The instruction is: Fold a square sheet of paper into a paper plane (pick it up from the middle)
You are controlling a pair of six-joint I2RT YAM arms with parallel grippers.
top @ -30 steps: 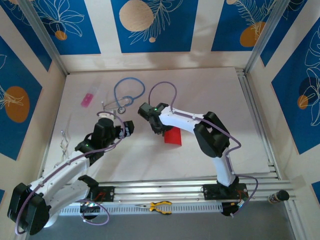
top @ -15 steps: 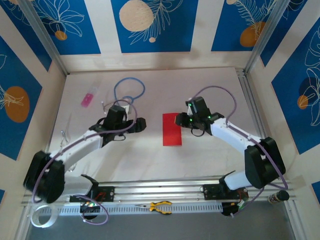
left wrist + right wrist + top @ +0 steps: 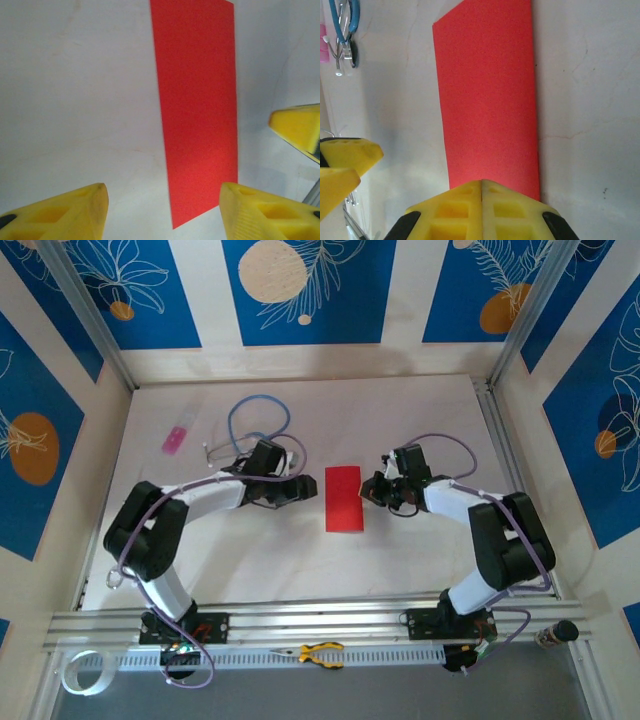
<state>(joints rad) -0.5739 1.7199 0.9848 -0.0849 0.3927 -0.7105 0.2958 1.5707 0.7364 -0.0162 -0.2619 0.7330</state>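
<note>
Top external view gives you the white table [image 3: 420, 420] with the red sheet of paper [image 3: 343, 498] lying flat mid-table as a narrow rectangle, between your two tools. Your left gripper [image 3: 300, 490] sits just beside its left edge, jaws standing apart; your right gripper [image 3: 377, 490] is at the right edge, jaws pressed together, whether pinching paper you cannot tell

Nothing legible here — no text, label, brand, number or sign.
</note>
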